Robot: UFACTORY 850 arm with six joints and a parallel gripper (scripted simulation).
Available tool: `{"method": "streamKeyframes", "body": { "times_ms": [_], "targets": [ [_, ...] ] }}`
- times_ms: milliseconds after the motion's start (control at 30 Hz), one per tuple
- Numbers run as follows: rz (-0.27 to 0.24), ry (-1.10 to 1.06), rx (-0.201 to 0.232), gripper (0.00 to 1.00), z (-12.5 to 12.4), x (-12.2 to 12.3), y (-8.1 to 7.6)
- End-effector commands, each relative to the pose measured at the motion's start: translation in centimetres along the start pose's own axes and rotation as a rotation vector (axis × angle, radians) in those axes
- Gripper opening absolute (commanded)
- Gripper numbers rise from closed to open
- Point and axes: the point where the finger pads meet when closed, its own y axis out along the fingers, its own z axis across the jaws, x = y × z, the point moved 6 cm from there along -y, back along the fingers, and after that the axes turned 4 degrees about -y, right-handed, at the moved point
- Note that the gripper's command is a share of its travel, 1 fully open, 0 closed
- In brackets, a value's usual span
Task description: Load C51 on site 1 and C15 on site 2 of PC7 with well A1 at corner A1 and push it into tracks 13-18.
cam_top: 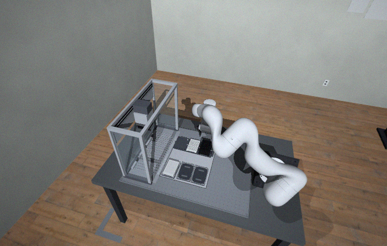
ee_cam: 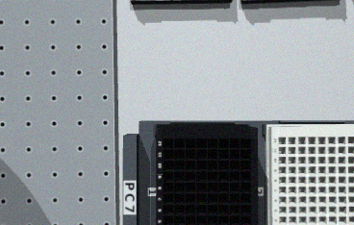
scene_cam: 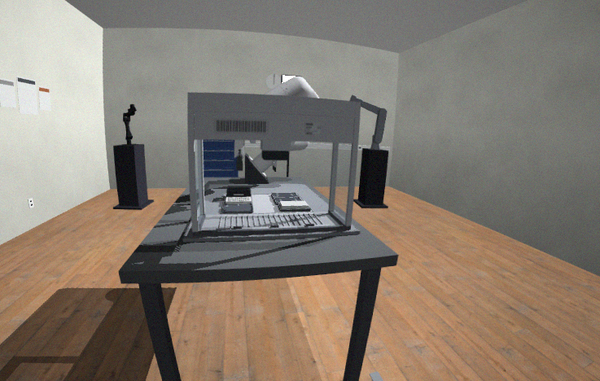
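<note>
The gripper (cam_top: pixel 203 129) is held above the handle end of the carrier (ee_cam: pixel 143 159), with its fingers spread wide and nothing between them; the fingers themselves are not seen in the wrist view, and in the top view they are mostly hidden by the arm (cam_top: pixel 237 137). Directly below the gripper, the carrier is seen lying on the pale apron (ee_cam: pixel 246 72), its label PC7 (ee_cam: pixel 129 197) on the handle end. A black deep-well block (ee_cam: pixel 206 175) is seated on the site next to the handle, and a white well plate (ee_cam: pixel 316 175) is seated on the site just beyond it. The far site (cam_top: pixel 181 142), towards the instrument frame (cam_top: pixel 142 153), is seen bare in the top view. To one side of the gripper, across the apron, a row of three nests is seen: a white plate (cam_top: pixel 170 167) lies in the nest closest to the frame, and the other two nests (cam_top: pixel 192 173) are dark. The perforated board (ee_cam: pixel 44 96) is seen beside the carrier's handle end.
</note>
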Motion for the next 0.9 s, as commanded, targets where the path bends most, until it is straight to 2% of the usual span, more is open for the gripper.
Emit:
{"method": "streamKeyframes", "body": {
  "times_ms": [0,867],
  "targets": [
    [-0.001,-0.005,0.002,1.0,1.3,-1.0,0.4],
    [-0.001,-0.005,0.002,1.0,10.0,-8.3,3.8]
  ]
}}
